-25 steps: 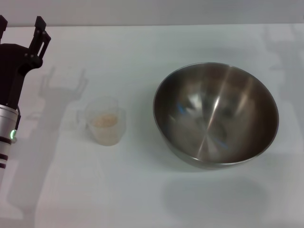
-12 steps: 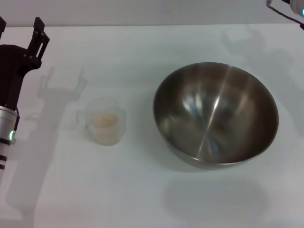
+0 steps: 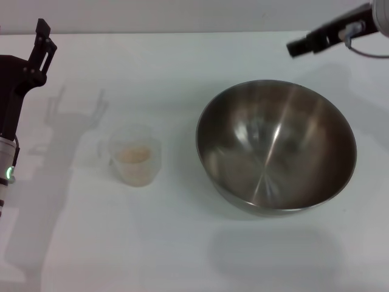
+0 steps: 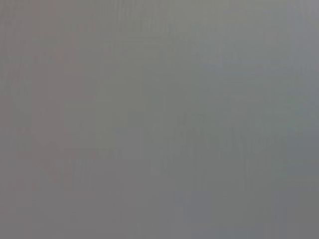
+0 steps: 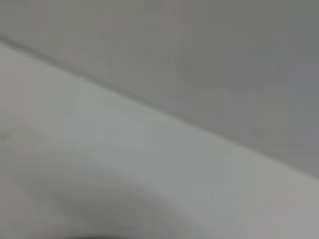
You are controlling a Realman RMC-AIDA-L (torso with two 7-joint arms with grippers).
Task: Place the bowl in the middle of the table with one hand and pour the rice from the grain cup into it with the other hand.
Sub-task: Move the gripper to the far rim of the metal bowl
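Note:
The steel bowl (image 3: 276, 146) stands upright and empty on the white table (image 3: 182, 243), right of the middle. The clear grain cup (image 3: 135, 155) stands left of it, holding a low layer of rice (image 3: 134, 156). My left gripper (image 3: 21, 42) hangs at the far left edge, beyond and left of the cup, open and empty, with one finger (image 3: 44, 38) showing. My right gripper (image 3: 299, 47) reaches in from the top right corner, above the table behind the bowl's far rim, touching nothing. The left wrist view shows only plain grey.
The table's far edge meets a grey wall (image 3: 182, 15) at the top of the head view. The right wrist view shows mostly the table surface (image 5: 99, 149) and the wall (image 5: 199, 59).
My right arm has come into view from the top right and moved left toward the bowl's far side. My left arm has shifted slightly left. Bowl and cup have not moved.

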